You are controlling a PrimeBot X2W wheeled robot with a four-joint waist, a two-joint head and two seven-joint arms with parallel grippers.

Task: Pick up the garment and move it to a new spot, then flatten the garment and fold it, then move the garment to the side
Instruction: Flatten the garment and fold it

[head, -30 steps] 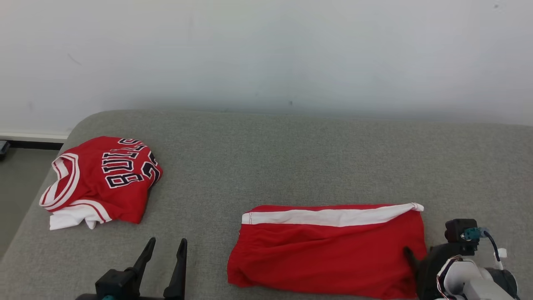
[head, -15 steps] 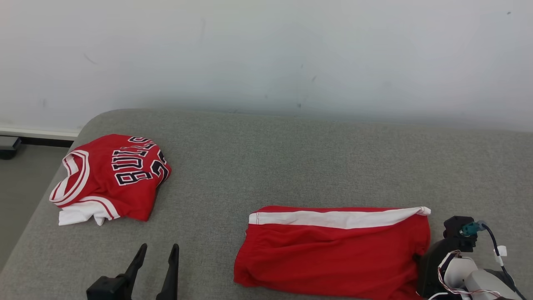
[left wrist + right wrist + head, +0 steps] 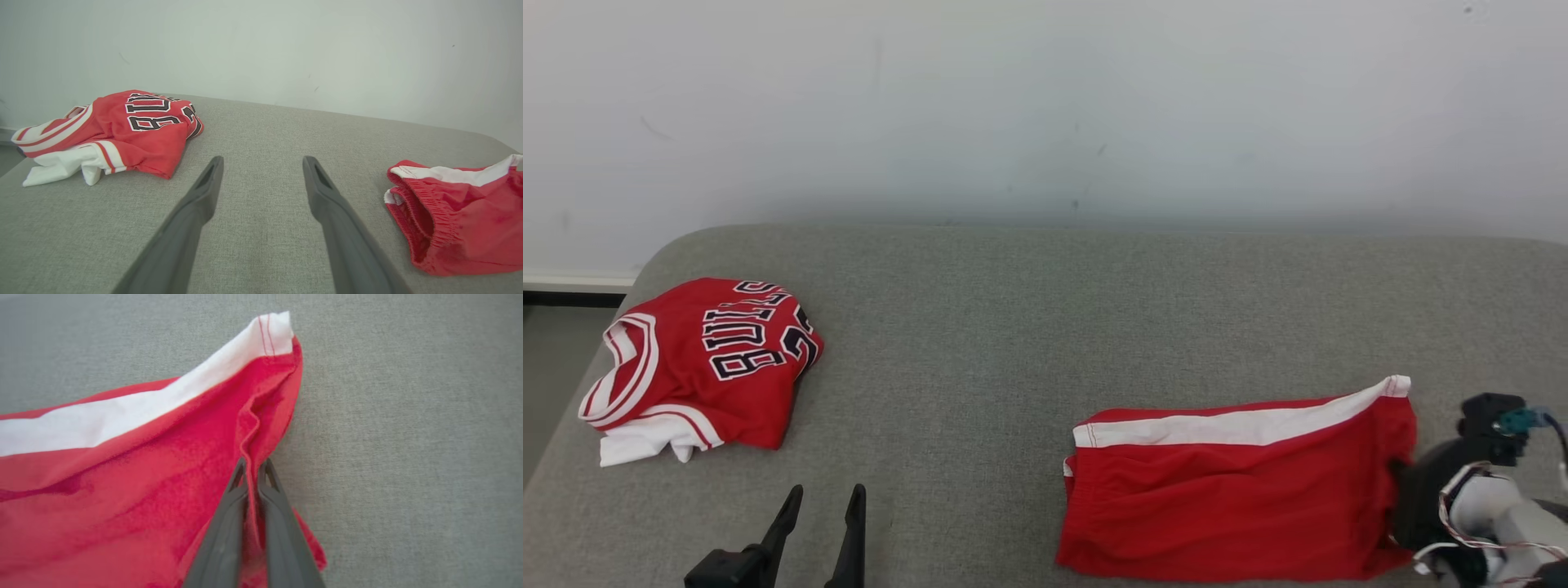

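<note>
The garment, red shorts (image 3: 1233,490) with a white side stripe, lies folded flat on the grey cushion (image 3: 1013,327), right of centre. My right gripper (image 3: 1400,478) is at the shorts' right edge. In the right wrist view the right gripper (image 3: 253,463) is shut on a raised pleat of the red shorts (image 3: 122,477), just below the white-striped corner. My left gripper (image 3: 825,494) stands open at the lower left above bare cushion. The left wrist view shows the left gripper (image 3: 263,161) with nothing between its fingers and the shorts' waistband (image 3: 461,220) off to the right.
A crumpled red and white basketball jersey (image 3: 703,367) lies at the cushion's left end, also visible as the jersey (image 3: 135,126) in the left wrist view. A pale wall rises behind the cushion. The floor drops away past the cushion's left edge.
The right gripper has shut on the shorts' right edge and dragged them to the right, away from the jersey. The head camera shifted. The left gripper stays open.
</note>
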